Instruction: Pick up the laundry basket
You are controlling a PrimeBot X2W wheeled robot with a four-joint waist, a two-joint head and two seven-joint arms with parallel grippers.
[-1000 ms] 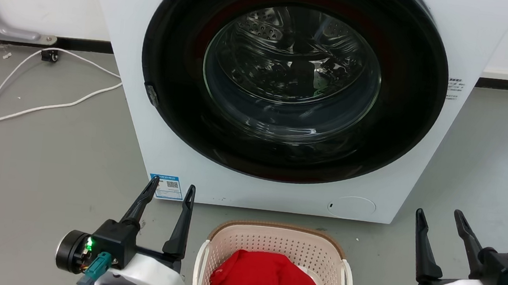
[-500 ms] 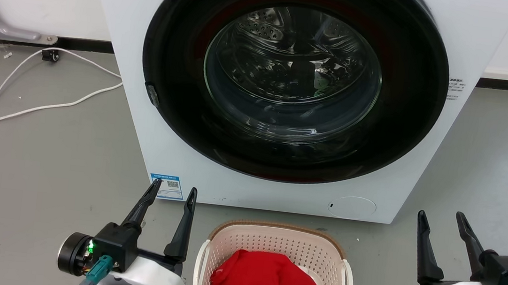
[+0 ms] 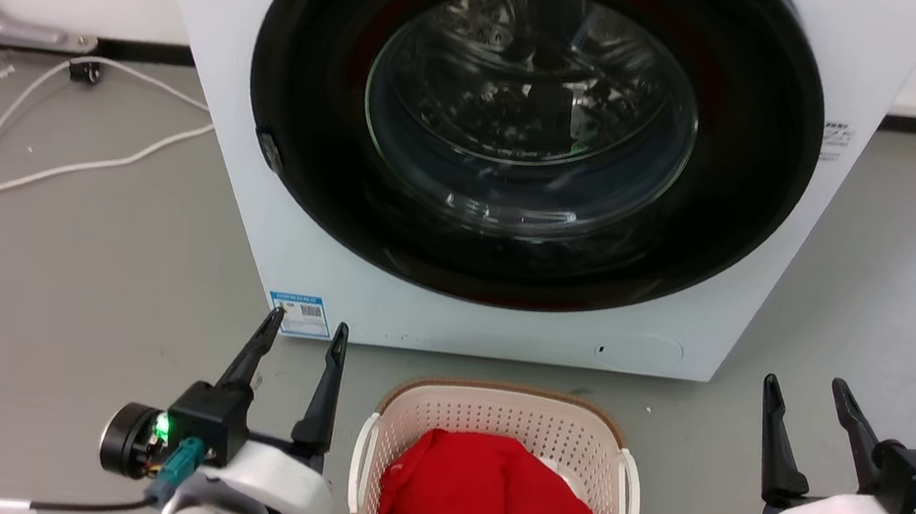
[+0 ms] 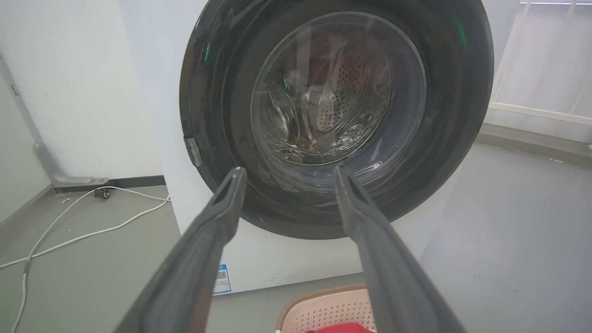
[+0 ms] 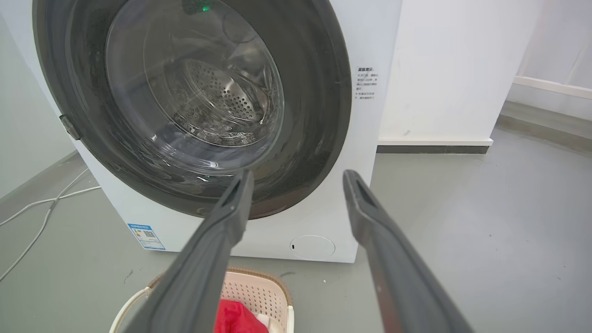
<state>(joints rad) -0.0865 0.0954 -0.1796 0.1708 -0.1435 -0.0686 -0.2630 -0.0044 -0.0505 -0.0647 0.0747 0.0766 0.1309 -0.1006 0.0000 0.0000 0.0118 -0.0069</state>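
The laundry basket point(image 3: 492, 418) stands on the floor at the bottom centre of the head view, before the washing machine point(image 3: 211, 95), with a red cloth point(image 3: 484, 498) inside. The left hand point(image 3: 308, 322) at lower left and the right hand point(image 3: 804, 382) at lower right are both spread and empty, apart from the basket. In my judgement each should come down to the white side handles point(image 3: 357, 468), grip at the same time, and rise level.

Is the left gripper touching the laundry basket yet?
Apart. Head view shows a strip of floor between the left gripper and the laundry basket.
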